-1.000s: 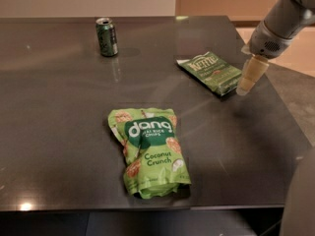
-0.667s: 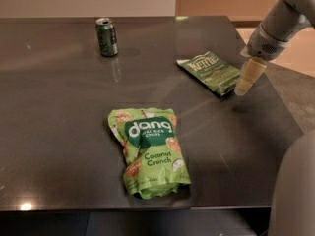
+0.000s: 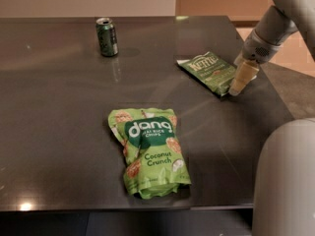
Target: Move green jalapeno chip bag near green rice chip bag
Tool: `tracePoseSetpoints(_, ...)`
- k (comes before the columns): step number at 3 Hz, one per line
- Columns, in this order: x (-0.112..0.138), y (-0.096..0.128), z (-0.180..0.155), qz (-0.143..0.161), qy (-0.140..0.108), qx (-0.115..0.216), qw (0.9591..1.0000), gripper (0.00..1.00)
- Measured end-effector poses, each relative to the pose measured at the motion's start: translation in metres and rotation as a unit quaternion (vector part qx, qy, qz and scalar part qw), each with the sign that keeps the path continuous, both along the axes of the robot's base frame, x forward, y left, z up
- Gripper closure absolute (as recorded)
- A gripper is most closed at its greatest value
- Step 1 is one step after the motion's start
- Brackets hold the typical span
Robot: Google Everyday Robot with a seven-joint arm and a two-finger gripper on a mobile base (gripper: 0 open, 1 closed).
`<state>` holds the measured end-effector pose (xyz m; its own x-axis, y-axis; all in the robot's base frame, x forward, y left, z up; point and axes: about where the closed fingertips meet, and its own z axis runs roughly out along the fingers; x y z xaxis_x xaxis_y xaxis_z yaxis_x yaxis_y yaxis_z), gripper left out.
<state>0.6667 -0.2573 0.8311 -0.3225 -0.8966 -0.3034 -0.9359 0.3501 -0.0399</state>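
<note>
Green Kettle bag [image 3: 209, 72] needs a firm hold before the carry

Crinkly and flat, the Kettle bag lies on the dark surface [image 3: 59, 107] at its far right, well apart from the dang bag [image 3: 150, 151], which sits toward the near edge around the middle. The gripper [image 3: 236, 88] is down at the Kettle bag's near-right corner, its pale tip touching or just beside the edge; whether it is open or closed cannot be told from this angle.

The step in hand looks like securing the bag. A flat foil bag offers little to pinch, so the hold would best take the raised seam at that corner rather than press on the slack middle, where the film is likely to slide. Once held, lift only enough to clear the surface, then travel left and toward the near edge, and set the bag down beside the dang bag without landing on it. A hasty drag could push the bag off the right edge, which is close.

The Kettle bag's long axis runs diagonally, from far left to near right. Its lettered banner end points to the far left, roughly toward the can [image 3: 107, 37], and the other end points at the gripper
</note>
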Motion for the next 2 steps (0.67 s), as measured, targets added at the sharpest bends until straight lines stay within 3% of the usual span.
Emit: tracePoseSetpoints(2, 0.0072, 0.0072, 0.0094, 0.003, -0.004, 0.013, 0.9999, 0.65)
